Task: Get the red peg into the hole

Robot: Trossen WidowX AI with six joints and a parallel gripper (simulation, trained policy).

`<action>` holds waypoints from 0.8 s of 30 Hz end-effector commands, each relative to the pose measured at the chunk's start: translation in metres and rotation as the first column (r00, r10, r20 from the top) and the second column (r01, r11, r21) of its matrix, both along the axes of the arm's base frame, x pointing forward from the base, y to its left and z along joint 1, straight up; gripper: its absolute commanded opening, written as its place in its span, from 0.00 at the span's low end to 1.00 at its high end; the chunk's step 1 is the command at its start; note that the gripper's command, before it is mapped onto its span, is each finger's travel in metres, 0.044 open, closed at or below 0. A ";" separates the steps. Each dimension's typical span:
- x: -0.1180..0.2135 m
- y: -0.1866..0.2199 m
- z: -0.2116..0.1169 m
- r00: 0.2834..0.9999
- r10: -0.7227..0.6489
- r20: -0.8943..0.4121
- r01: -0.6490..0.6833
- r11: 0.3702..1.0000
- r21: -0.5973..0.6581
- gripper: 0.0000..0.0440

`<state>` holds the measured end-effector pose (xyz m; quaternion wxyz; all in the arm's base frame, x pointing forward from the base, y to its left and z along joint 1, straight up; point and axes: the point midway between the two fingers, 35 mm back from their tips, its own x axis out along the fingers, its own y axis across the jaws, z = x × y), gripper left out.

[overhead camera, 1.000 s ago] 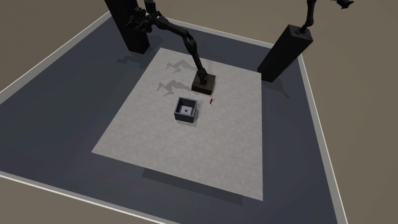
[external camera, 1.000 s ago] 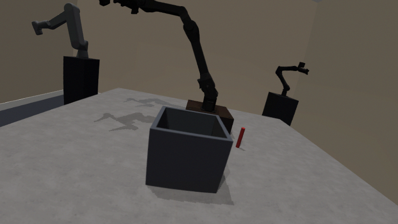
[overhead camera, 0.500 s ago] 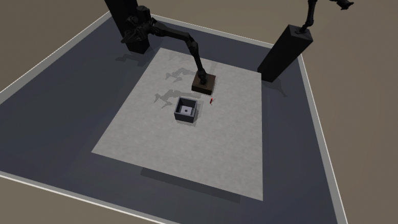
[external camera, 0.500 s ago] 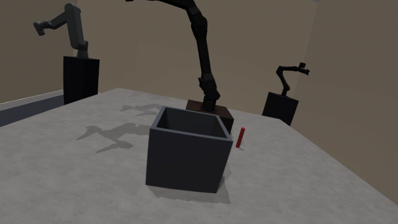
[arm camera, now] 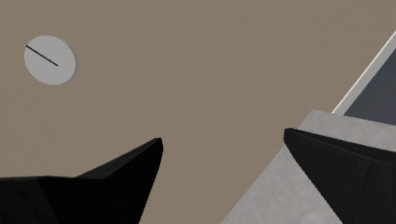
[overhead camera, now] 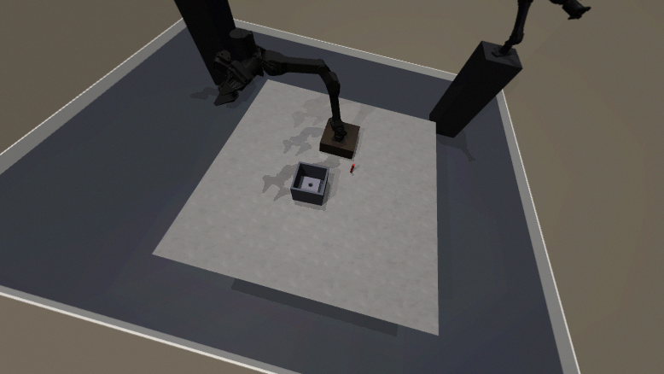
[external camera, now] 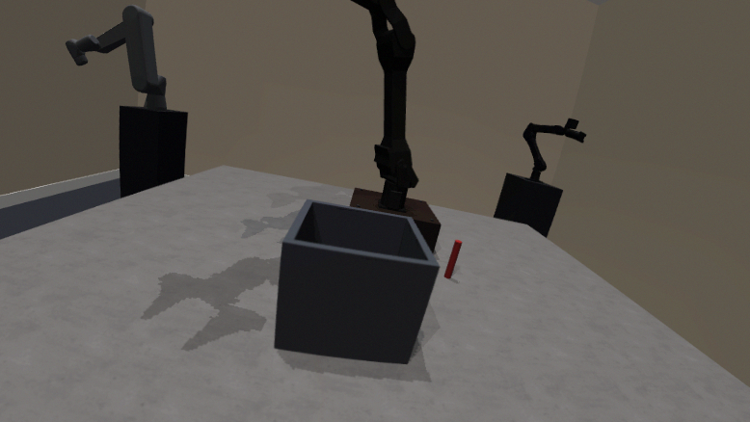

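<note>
The black 6-joint arm [overhead camera: 299, 65] [external camera: 394, 104] rises from its brown block-shaped base [overhead camera: 335, 149] [external camera: 431, 230], bends at the elbow and reaches sideways, its raised black parallel-jaw gripper [overhead camera: 224, 83] [arm camera: 221, 139] high above the grey stone-like tabletop [overhead camera: 371, 241] [external camera: 550, 335] [arm camera: 270, 200]. The 2 jaws stand wide apart with nothing between them. Well below and well apart from the jaws, the slim red cylindrical peg [overhead camera: 352, 167] [external camera: 452, 259] stands upright on the tabletop. The dark grey open-topped square box [overhead camera: 307, 195] [external camera: 351, 301] is also far below the jaws, near the peg; inside it lies a pale square plate [overhead camera: 306, 181] with 1 dark hole. From the wrist, a pale round disc [arm camera: 50, 60] shows beyond the left-side fingertip in that view.
</note>
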<state>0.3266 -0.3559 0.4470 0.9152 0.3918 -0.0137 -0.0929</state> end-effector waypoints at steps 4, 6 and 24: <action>0.033 0.047 -0.006 0.999 0.045 -0.008 -0.043 0.986 0.159 1.00; 0.043 0.063 -0.009 0.998 0.063 -0.015 -0.058 0.975 0.213 1.00; 0.089 0.230 -0.060 0.956 0.250 -0.153 -0.102 0.774 0.625 0.99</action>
